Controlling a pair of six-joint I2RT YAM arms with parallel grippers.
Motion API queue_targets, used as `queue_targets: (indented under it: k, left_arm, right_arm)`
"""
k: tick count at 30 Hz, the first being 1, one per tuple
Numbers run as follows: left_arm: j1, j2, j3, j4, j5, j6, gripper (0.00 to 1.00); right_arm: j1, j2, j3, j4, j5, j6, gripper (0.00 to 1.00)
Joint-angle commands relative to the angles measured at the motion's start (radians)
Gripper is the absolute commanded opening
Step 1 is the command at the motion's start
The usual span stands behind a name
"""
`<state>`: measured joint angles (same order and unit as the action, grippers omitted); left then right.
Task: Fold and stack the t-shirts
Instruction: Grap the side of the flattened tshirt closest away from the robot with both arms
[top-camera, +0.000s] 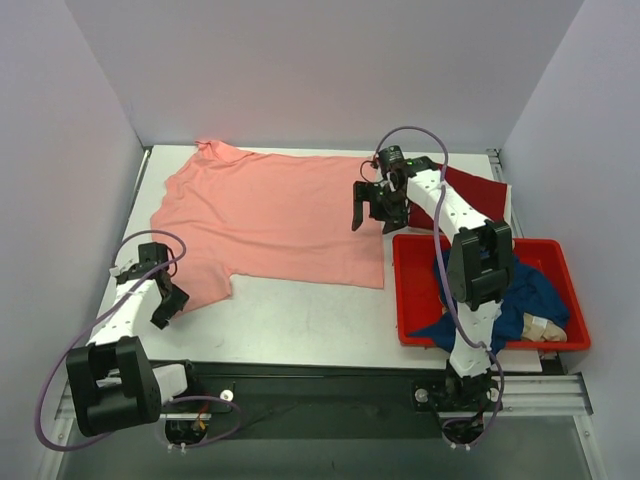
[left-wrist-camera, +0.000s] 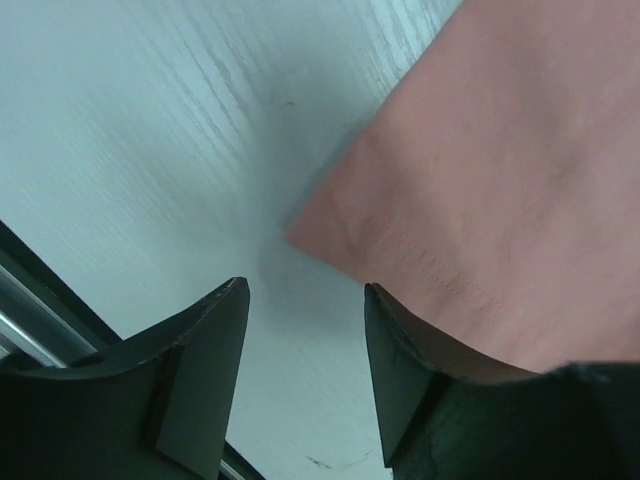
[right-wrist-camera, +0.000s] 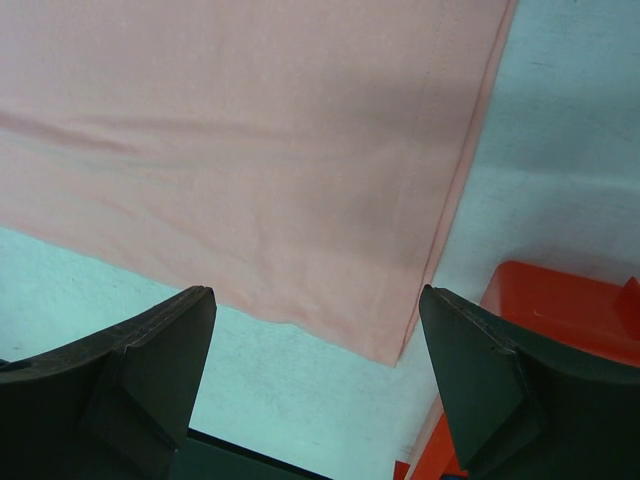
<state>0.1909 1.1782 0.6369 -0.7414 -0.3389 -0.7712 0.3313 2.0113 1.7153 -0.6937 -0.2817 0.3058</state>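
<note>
The pink shirt lies spread flat across the table, collar to the far left and hem towards the tub. That is the lay I want for folding, with the whole outline open to me and no layers to sort out.

My left gripper sits low over the near sleeve. Its jaws are parted to a moderate gap with nothing between them. The sleeve's corner lies just ahead of the gap, and one finger overlaps the cloth's edge. I judge this a good spot to pinch a corner.

My right gripper hangs over the hem near its corner. Its jaws are spread wide and it holds nothing. The tub's red rim is just beside that corner, so a grasp here needs care.

The cloth is a matte knit, thin and limp, with a stitched band along the hem and faint ripples across the body, so it should drape and drag rather than hold a crease. The table is pale, with a fine streaked grain.

The red shirt lies on the table beyond the tub, partly behind my right arm. The navy shirt is bunched inside the rigid, glossy tub, one fold hanging over its near wall. I judge only the red one folded so far
</note>
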Motion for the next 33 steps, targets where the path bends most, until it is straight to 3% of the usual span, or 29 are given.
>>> queue_targets:
  k: [1,5,27,33]
  left_arm:
    - [0.005,0.015,-0.011,0.103,0.061,0.001,0.58]
    - [0.015,0.031,-0.026,0.114,0.063,0.003,0.49]
    - [0.111,-0.029,-0.108,0.243,0.097,0.012,0.45]
    - [0.136,-0.011,-0.125,0.272,0.103,0.019,0.36]
  right_arm:
    - [0.0,-0.098,-0.02,-0.001,-0.004,0.01,0.86]
    - [0.0,-0.111,-0.04,0.005,-0.007,0.019,0.86]
    - [0.0,-0.138,-0.098,0.013,-0.017,0.018,0.86]
    - [0.0,-0.14,-0.118,0.013,-0.027,0.019,0.85]
